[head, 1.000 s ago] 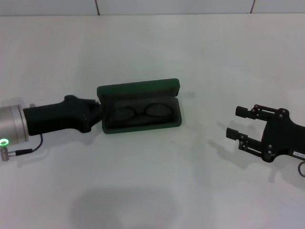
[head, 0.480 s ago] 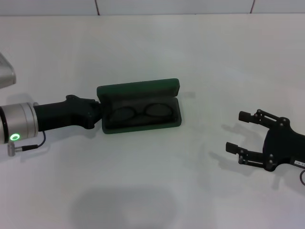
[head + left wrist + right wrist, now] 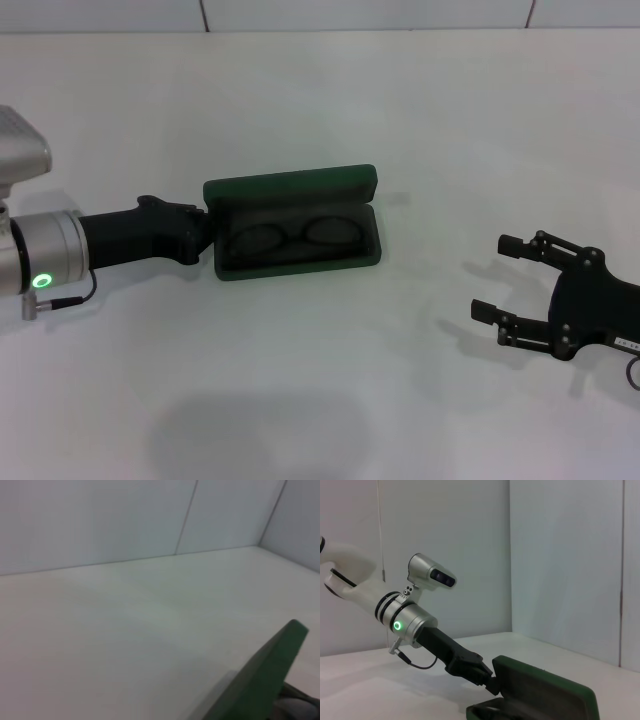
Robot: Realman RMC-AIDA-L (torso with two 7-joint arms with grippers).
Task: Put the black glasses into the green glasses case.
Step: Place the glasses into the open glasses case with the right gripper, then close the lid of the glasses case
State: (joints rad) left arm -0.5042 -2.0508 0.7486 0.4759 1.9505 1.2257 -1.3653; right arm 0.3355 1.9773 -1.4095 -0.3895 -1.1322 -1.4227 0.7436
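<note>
Two spread fingers tip our right gripper, which has opened wider, well apart from the dark green oblong hard case. Our left gripper is nearly closed at its end. Thin black-framed glasses lie inside; closing remains.

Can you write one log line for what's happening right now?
black glasses: inside open green glasses case | left hand: at case's end | right hand: open, away
</note>
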